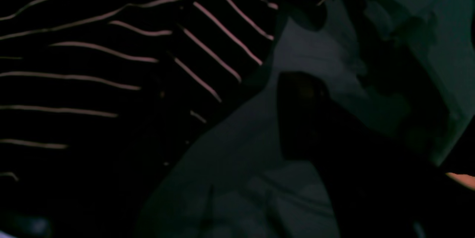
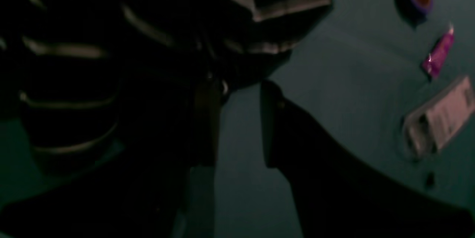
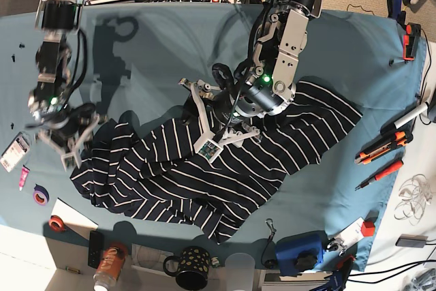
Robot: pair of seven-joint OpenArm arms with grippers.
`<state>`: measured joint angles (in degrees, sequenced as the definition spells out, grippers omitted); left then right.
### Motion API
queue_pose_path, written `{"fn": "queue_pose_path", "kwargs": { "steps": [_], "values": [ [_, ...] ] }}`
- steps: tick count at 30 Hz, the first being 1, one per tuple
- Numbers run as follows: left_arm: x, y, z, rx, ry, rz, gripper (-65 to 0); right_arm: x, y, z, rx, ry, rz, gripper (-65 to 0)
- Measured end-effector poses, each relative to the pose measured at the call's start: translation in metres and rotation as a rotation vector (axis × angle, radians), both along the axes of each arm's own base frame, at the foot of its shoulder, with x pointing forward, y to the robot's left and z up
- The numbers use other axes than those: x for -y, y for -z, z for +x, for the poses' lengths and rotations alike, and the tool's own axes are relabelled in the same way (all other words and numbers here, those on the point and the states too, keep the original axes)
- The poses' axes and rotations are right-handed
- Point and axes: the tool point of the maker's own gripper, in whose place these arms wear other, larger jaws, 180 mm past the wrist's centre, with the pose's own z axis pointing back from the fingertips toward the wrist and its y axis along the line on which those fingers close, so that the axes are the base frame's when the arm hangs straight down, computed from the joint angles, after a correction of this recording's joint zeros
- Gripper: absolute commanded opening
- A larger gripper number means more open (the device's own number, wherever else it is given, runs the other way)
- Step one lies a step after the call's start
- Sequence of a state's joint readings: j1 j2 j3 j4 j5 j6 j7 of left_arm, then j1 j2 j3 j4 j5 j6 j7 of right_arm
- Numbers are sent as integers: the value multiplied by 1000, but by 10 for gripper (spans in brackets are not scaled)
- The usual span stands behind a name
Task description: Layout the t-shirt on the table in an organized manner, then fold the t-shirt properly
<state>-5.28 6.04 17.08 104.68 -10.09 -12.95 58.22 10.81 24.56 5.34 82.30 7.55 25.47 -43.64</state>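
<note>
The left hand (image 3: pixel 216 126), its jaws partly open and holding nothing, was positioned low over the middle of the t-shirt (image 3: pixel 163 175). The right hand (image 3: pixel 67 142), partly open, was seen at the shirt's crumpled edge; whether cloth was pinched could not be told. A snag or one-sided pull was judged likely to bunch the fabric further. The dark, white-striped shirt lay rumpled and unfolded across the teal tabletop (image 3: pixel 157 39), centre-front.

One t-shirt (image 3: pixel 225 168), two claws (image 3: pixel 221 117) (image 3: pixel 68 141), two tape rolls (image 3: pixel 41 195) (image 3: pixel 56 223), one mug (image 3: pixel 193 268), one screwdriver (image 3: pixel 381 146) (image 3: pixel 379 174), one tabletop (image 3: pixel 157 39).
</note>
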Motion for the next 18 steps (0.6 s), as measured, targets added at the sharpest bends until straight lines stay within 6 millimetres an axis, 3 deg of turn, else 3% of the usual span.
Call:
{"fn": "queue_pose_path", "kwargs": {
  "steps": [4,11,18],
  "values": [
    [0,0,0,2,-1,-1,-305,-4,-1,16,8,-5,20,-461],
    [1,-4,2,20,-4,-17,-305,-20,52,18,-179,-66,-31,-461],
    [1,-4,2,20,-4,-17,-305,-29,59,15,-236,-99,-84,-461]
  ]
}}
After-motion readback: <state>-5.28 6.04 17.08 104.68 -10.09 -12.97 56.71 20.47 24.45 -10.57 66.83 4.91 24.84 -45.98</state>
